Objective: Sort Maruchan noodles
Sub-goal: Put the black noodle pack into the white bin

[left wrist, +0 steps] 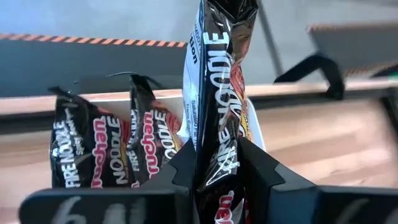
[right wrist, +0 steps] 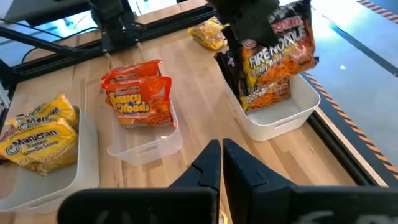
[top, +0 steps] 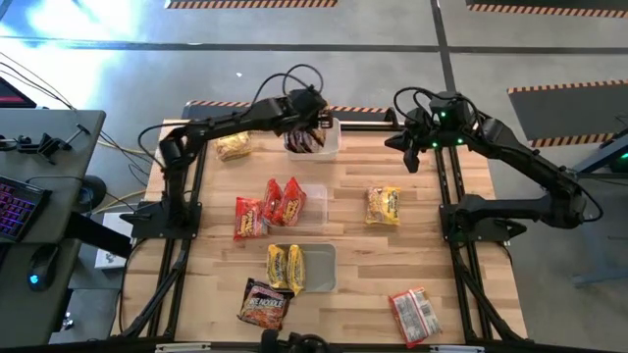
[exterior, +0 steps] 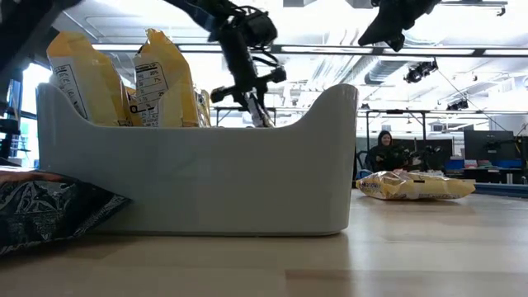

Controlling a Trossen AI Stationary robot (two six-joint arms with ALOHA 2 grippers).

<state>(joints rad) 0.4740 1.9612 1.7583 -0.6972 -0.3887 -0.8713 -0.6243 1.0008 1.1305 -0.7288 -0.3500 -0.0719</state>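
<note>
A dark Maruchan packet [left wrist: 214, 74] is in my left gripper [left wrist: 217, 155], which is shut on it over the white tub [top: 334, 147] at the table's far edge. Two more dark packets [left wrist: 81, 155] stand in that tub. Red packets [top: 285, 199] stand in the clear middle tub and yellow ones [top: 287, 267] in the near tub. Loose on the table lie a yellow packet [top: 234, 146], a red [top: 248, 218], a yellow [top: 383, 206], a dark [top: 263, 304] and a red [top: 415, 316]. My right gripper [right wrist: 222, 155] is shut on nothing, raised above the far right of the table. My left gripper pinches the dark packet between its two fingers [left wrist: 261, 168], one on each flat face, near one end [left wrist: 217, 180]. The fingers slant down from the table's left. The packet [right wrist: 280, 53] hangs tilted below them, its lower end above the white tub's rim.
Bare wood lies between the tubs and the loose packets, most of it on the right half. In the low view the near tub [exterior: 198, 165] fills the foreground. A person [exterior: 384, 153] sits in the room beyond the table.
</note>
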